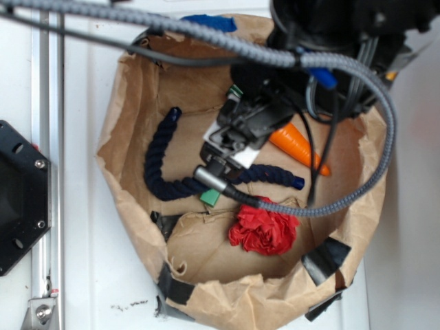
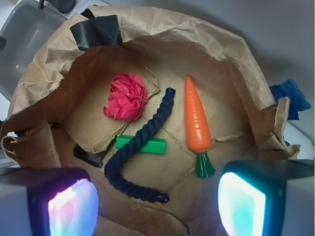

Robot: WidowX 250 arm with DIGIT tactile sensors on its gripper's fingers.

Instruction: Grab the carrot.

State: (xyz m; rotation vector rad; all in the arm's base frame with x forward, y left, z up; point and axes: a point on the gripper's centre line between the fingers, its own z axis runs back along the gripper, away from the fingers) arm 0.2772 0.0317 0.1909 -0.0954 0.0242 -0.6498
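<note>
The carrot (image 2: 196, 117) is glossy orange with a dark green flared stem, and it lies flat on the floor of a brown paper bag (image 2: 236, 59). In the exterior view only its orange tip end (image 1: 297, 146) shows past the arm. My gripper (image 2: 156, 204) hangs above the bag floor, open wide, with nothing between its glowing pads (image 2: 241, 202). The carrot's stem lies just ahead of the right pad, apart from it. In the exterior view the gripper (image 1: 230, 141) sits over the bag's middle, its fingertips hidden by the wrist.
A dark blue rope (image 2: 142, 147) curls across the bag floor over a flat green block (image 2: 152, 145). A red ruffled cloth ball (image 2: 126, 97) lies beside them. The bag's walls, patched with black tape (image 2: 96, 30), ring everything. A grey cable (image 1: 357, 75) loops over the bag.
</note>
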